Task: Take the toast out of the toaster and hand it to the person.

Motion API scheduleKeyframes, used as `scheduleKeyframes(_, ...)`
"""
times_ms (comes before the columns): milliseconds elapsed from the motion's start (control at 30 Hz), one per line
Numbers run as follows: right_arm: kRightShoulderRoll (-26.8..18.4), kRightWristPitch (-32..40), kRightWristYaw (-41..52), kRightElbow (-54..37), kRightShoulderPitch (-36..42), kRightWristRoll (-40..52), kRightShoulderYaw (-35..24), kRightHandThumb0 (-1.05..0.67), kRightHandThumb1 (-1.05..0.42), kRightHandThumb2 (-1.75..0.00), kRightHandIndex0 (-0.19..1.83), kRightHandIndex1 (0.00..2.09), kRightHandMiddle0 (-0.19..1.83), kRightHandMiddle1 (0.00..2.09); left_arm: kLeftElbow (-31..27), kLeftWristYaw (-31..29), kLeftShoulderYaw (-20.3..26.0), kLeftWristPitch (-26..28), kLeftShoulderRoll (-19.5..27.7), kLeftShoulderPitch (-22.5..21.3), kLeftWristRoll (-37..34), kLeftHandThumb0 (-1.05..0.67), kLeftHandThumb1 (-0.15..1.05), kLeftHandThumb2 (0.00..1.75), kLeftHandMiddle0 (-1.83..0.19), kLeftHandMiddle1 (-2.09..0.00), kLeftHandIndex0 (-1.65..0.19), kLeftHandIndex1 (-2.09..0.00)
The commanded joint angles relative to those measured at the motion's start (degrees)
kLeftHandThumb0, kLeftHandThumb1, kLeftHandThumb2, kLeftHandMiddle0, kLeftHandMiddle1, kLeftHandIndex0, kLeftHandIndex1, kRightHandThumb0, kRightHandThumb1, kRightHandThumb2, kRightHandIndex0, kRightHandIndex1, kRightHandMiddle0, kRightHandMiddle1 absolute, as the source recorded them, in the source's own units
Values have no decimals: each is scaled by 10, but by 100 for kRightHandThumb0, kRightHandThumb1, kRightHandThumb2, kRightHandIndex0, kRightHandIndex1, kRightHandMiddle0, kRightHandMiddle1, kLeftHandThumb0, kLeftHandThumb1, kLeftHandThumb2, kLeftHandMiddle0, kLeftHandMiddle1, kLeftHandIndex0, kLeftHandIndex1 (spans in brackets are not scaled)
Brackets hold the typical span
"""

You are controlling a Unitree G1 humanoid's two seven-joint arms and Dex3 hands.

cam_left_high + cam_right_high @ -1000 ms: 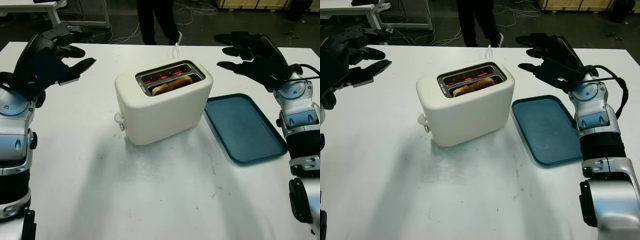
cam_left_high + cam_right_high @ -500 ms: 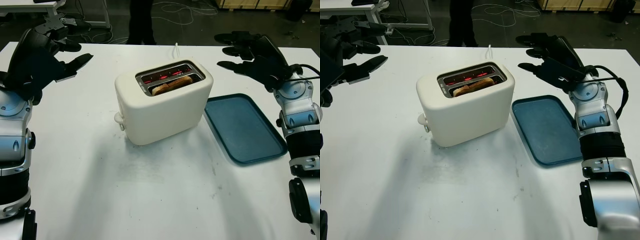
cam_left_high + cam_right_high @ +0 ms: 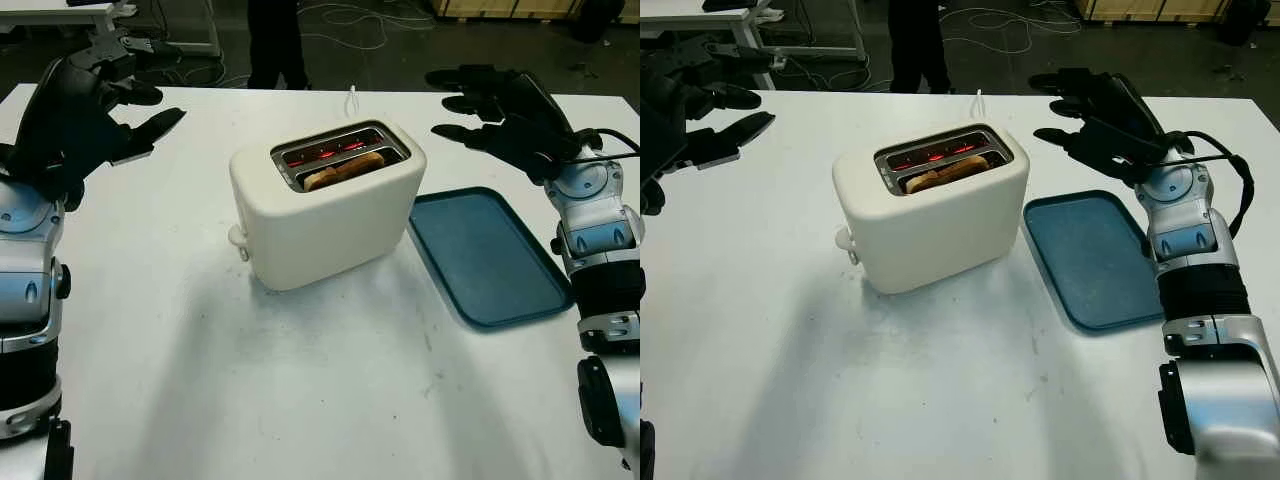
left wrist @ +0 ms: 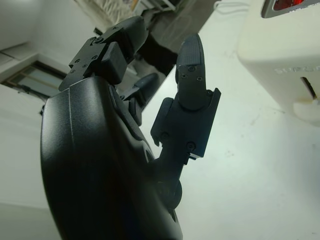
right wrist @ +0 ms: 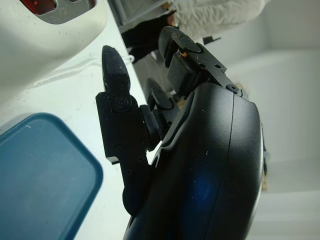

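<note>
The black three-finger left hand (image 3: 85,110) is raised at the far left on its silver-and-black jointed left arm (image 3: 25,290), open, holding nothing. The black three-finger right hand (image 3: 500,110) is raised at the far right on its matching right arm (image 3: 600,260), also open.

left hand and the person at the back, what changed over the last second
The left hand barely moved; it is open and holds nothing. The person beyond the table stepped to the left. The right hand, open above the far side of the tray, barely moved. The toast sits in its slot as before.
</note>
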Motion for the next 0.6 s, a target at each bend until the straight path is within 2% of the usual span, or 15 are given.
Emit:
scheduleKeyframes(0,-3,0,0,-2,3,2,-1,-33,-92,-13,64,0,56,0,-3,-3,-5,6,4,2,2,-34,80,46,-19,-102,-35,-62)
scheduleKeyframes(567,-7,-11,-1,-2,7,-3,1,-38,-92,-15,65,1,57,0,-7,-9,0,20,1,4,-11,-30,79,49,-15,-105,-31,-65)
